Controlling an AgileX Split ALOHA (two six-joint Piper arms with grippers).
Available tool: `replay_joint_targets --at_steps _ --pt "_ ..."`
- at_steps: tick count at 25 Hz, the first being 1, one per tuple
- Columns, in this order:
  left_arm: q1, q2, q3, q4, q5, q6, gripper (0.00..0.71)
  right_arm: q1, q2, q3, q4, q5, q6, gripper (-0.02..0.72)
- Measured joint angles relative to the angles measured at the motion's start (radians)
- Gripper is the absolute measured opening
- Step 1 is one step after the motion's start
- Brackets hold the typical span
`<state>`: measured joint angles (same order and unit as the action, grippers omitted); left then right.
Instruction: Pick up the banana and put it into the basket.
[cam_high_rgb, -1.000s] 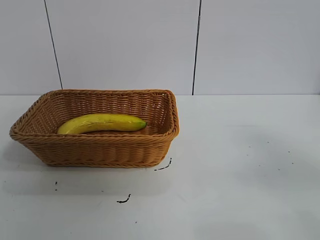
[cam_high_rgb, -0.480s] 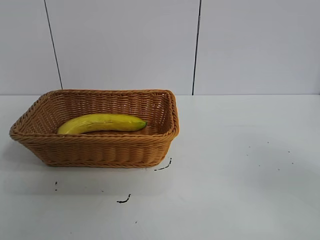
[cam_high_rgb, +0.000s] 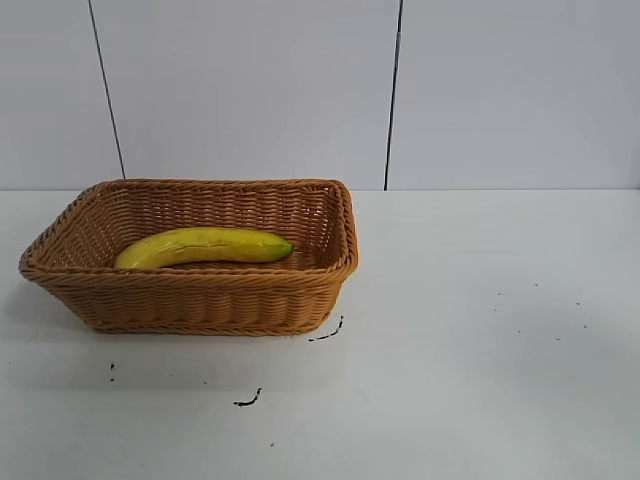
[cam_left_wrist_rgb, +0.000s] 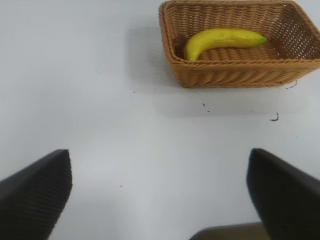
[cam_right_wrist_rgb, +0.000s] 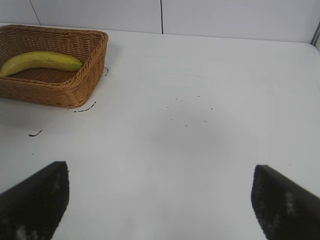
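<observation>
The yellow banana (cam_high_rgb: 203, 246) lies lengthwise inside the woven wicker basket (cam_high_rgb: 200, 300), its greenish tip toward the basket's right end. The left wrist view also shows the banana (cam_left_wrist_rgb: 222, 40) in the basket (cam_left_wrist_rgb: 235, 75), far from my left gripper (cam_left_wrist_rgb: 160, 192), whose two black fingers stand wide apart over bare table. The right wrist view shows the banana (cam_right_wrist_rgb: 40, 60) and basket (cam_right_wrist_rgb: 55, 92) off to one side, well away from my right gripper (cam_right_wrist_rgb: 161, 197), which is open with nothing between its fingers. Neither arm appears in the exterior view.
The basket stands on a white table (cam_high_rgb: 480, 340) at its left half. Small black marks (cam_high_rgb: 248, 400) dot the tabletop in front of the basket. A white panelled wall (cam_high_rgb: 400, 90) rises behind.
</observation>
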<state>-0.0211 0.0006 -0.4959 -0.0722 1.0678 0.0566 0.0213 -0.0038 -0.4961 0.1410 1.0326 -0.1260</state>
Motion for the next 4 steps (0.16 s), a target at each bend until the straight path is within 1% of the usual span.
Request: replay_joint_targets --at_steps 4 --pt "0.0 0.0 0.0 0.0 0.0 0.0 0.69 0.0 0.0 0.0 0.0 0.0 0.0 0.692"
